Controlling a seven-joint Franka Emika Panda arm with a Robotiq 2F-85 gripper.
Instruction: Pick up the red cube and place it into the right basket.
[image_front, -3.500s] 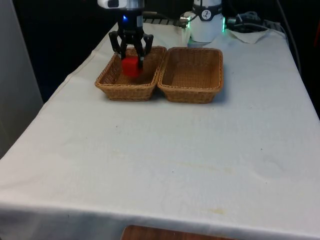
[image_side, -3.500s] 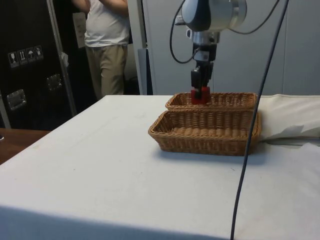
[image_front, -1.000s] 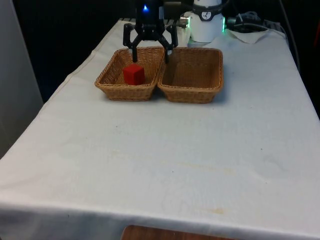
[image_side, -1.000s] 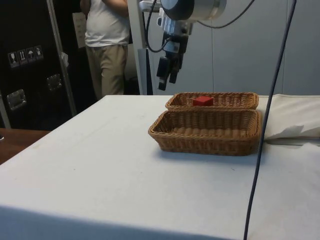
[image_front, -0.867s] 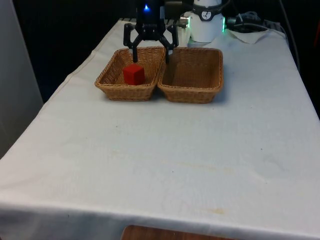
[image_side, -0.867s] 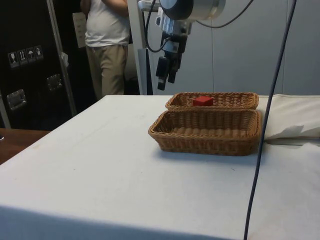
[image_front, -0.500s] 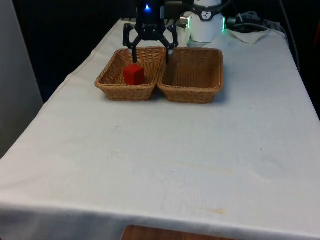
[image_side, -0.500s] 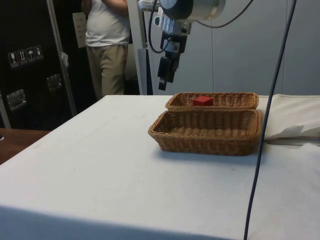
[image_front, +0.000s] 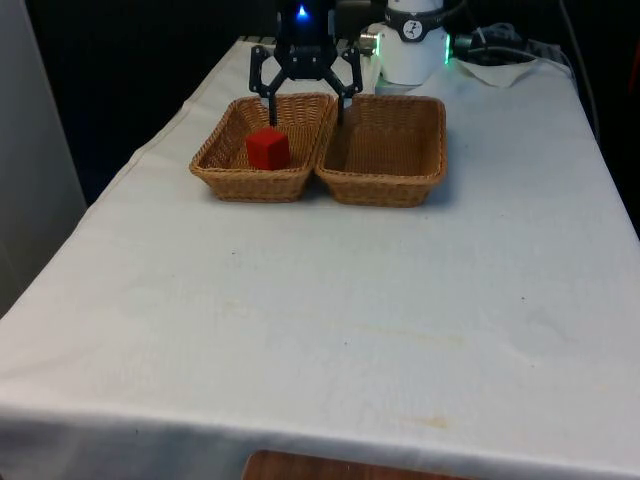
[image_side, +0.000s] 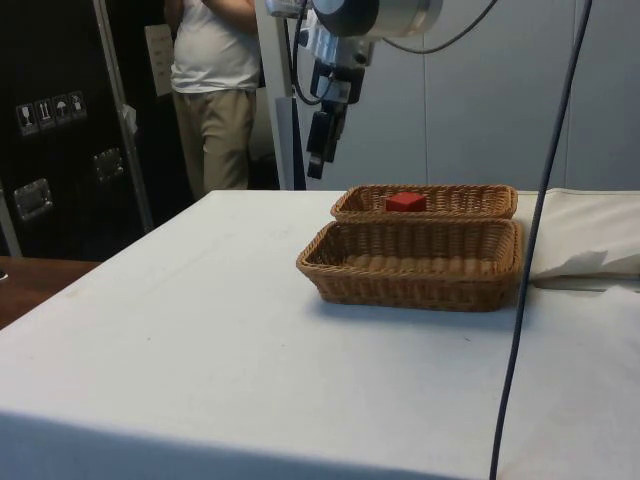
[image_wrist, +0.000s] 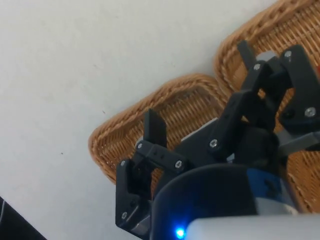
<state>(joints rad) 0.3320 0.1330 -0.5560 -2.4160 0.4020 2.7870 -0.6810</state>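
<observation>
White tablecloth (image_front: 330, 300), dark cabinets (image_side: 60, 120) behind.

The worktop (image_front: 330, 300) is covered with a white cloth (image_side: 200, 330) which hangs over its edges. Two woven baskets stand directly on it near the far end, side by side and touching: the left basket (image_front: 225, 170) on the front view's left and the right basket (image_front: 385, 185) on the front view's right. In the side view, the cloth lies in folds (image_side: 580, 265) just right of the baskets.
</observation>
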